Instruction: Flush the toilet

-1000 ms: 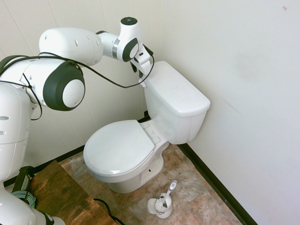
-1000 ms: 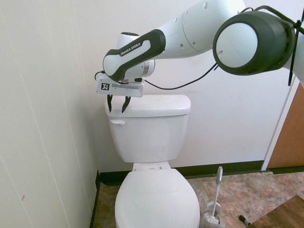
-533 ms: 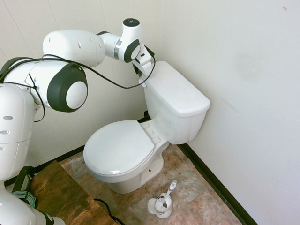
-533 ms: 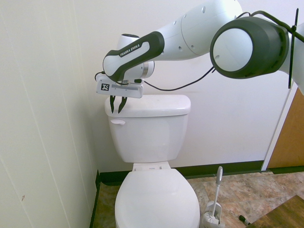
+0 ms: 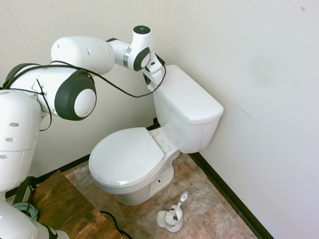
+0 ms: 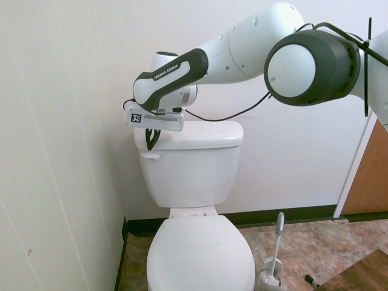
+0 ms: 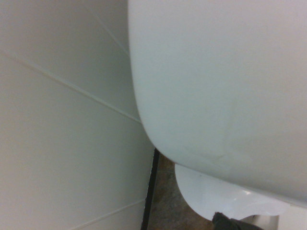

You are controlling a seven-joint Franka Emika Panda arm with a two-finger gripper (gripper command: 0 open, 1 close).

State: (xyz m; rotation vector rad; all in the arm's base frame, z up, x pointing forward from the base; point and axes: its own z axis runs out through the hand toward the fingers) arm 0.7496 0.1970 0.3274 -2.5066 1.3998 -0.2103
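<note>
Pincer point(image 6: 150, 148): one, tips pressed together, pointing down, upper left of the second exterior view; tips at the flush lever point(image 6: 150, 156), contact not discernible. Toilet point(image 6: 193, 173): one, white, two-piece, centre of the same view, tank lid point(image 6: 200, 136) on, seat lid point(image 6: 201, 254) down. Brush point(image 6: 277, 242) in white holder point(image 6: 267, 277): lower right, on the floor. Floor point(image 5: 199, 214): mottled brown and grey. Walls point(image 5: 249, 74): pale, dark baseboard point(image 5: 229, 191). Wooden surface point(image 5: 65, 209): brown, lower left of the first exterior view.
</note>
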